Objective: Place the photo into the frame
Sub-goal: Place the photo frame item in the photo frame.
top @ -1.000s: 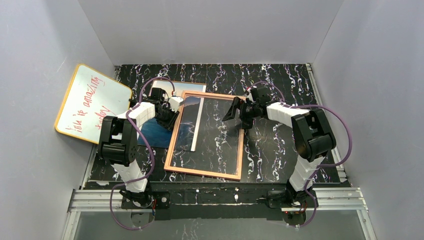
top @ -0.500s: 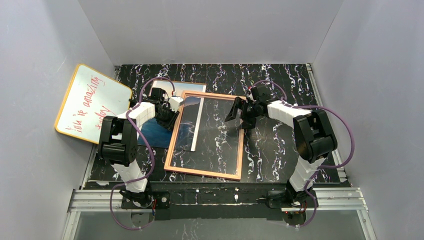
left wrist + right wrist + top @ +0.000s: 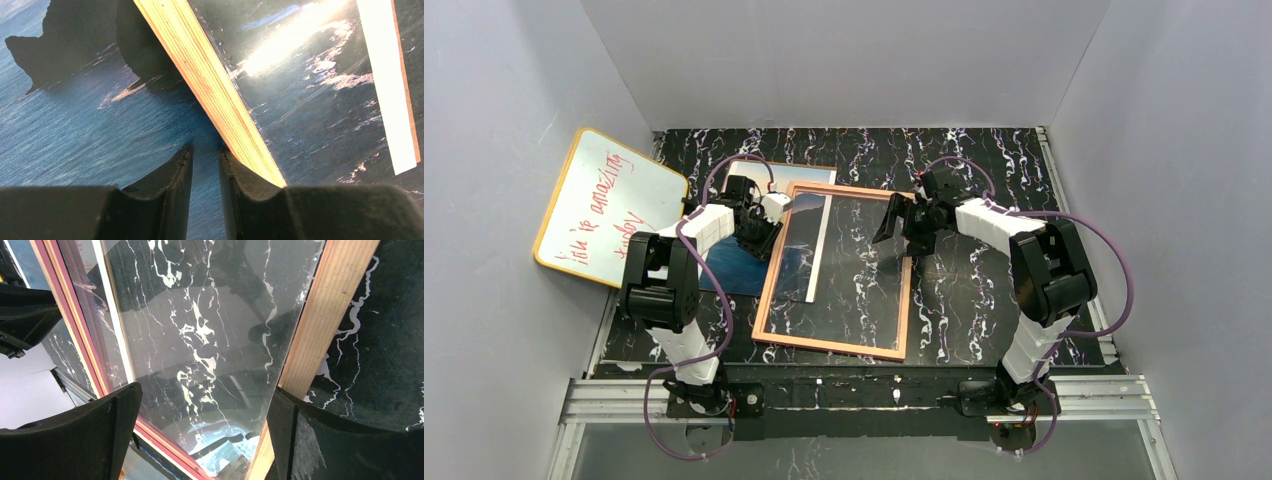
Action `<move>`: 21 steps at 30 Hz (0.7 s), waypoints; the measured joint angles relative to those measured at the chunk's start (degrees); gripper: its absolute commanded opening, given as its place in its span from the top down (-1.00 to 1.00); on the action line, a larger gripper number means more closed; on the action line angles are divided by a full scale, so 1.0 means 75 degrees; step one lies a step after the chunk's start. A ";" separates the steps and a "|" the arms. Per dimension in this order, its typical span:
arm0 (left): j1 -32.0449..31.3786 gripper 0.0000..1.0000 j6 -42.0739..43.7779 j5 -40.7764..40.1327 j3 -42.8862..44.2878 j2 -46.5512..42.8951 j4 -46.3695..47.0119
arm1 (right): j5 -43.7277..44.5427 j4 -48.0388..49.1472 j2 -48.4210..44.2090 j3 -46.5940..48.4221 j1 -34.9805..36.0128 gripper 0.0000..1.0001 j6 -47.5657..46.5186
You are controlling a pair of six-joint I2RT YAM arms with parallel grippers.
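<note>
Beside the left rail of the thin pink rectangular frame, the left gripper is holding its narrowly parted, empty-looking fingers over the glossy rectangular sea photo, lying half under that rail (likely to nudge it inward), while the right gripper, spread wide, is straddling the right rail, seemingly bracing it.

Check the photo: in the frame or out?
Partly in, not seated. The photo straddles the left rail of the frame: a strip shows through the glass, the rest lies outside to the left.
</note>
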 measured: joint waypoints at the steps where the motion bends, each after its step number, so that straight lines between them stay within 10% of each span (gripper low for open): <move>1: 0.0000 0.52 0.0000 -0.0003 0.0000 0.0000 0.0000 | 0.0017 -0.0003 0.0000 0.0009 0.0017 -0.97 0.0000; 21: 0.0003 0.55 -0.0003 -0.0085 0.0000 0.0000 -0.0003 | -0.0513 0.0638 -0.0423 0.0498 0.0527 -0.58 0.0408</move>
